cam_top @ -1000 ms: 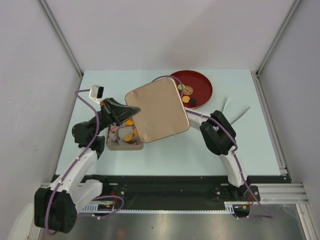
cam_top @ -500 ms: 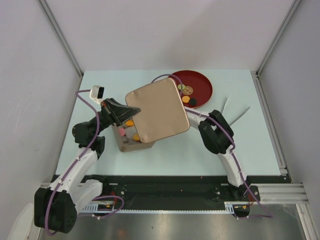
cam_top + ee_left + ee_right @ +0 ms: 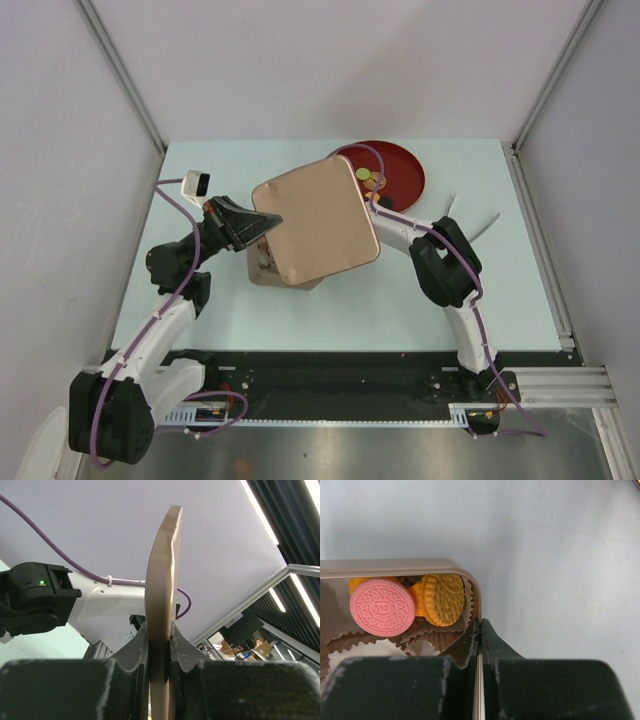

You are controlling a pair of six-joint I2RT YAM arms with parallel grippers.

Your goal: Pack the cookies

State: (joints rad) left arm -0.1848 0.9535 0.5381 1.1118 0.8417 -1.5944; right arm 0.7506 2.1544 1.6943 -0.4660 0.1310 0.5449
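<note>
My left gripper (image 3: 262, 222) is shut on the edge of a beige square lid (image 3: 315, 220) and holds it raised above the table; in the left wrist view the lid (image 3: 162, 580) stands edge-on between the jaws (image 3: 159, 630). Beneath it lies the beige box (image 3: 270, 272), mostly hidden. My right gripper (image 3: 480, 630) is shut on the box's thin wall (image 3: 420, 562); in the top view it is hidden under the lid. Inside lie a pink cookie (image 3: 382, 607) and an orange cookie (image 3: 443, 599) on paper cups (image 3: 427, 635). More cookies (image 3: 377, 180) sit on the dark-red plate (image 3: 405, 172).
The right arm (image 3: 445, 262) reaches in from the right, under the lid. Two pale thin utensils (image 3: 472, 222) lie on the table right of that arm. White walls enclose the table at the back and on both sides.
My right gripper has shut on the box wall, and the box has slid to the right, further under the lid. The left gripper and lid have barely moved.
</note>
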